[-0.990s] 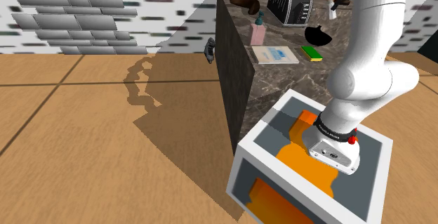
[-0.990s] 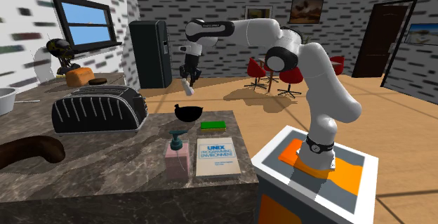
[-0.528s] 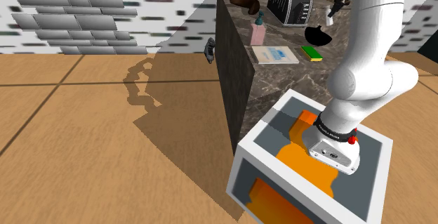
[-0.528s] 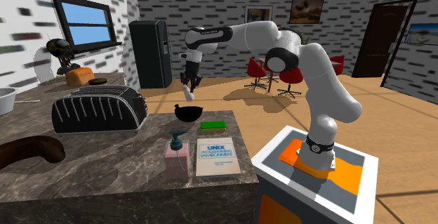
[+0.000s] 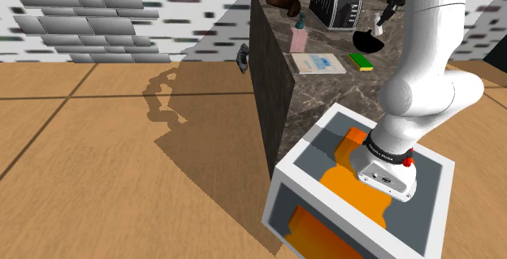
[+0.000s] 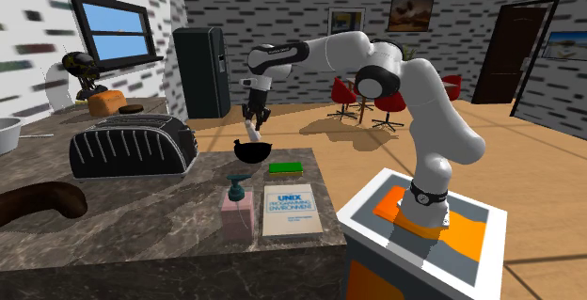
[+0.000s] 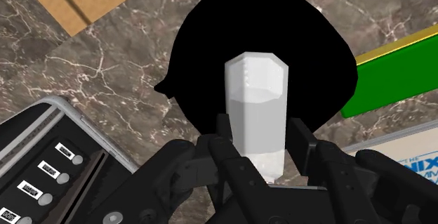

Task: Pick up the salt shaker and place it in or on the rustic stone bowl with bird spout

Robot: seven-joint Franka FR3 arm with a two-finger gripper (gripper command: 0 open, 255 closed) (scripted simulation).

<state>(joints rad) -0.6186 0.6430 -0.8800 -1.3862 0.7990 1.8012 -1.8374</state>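
Evidently the claw (image 7: 261, 135) grips one end of the white salt shaker (image 7: 253, 89), probably light, stiff and slippery-sided, poised above the black bowl (image 7: 203, 40) on the tabletop (image 7: 105, 68)

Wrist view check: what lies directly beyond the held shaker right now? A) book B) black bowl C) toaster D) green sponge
B: the white shaker, clasped by the gripper, is framed by the black bowl, with the toaster and green sponge off to its sides.

Bright, even light; the counter (image 5: 325, 87) casts a hard shadow across the floor (image 5: 81, 184); the bowl (image 7: 210, 47) under the jaws reads flat black.
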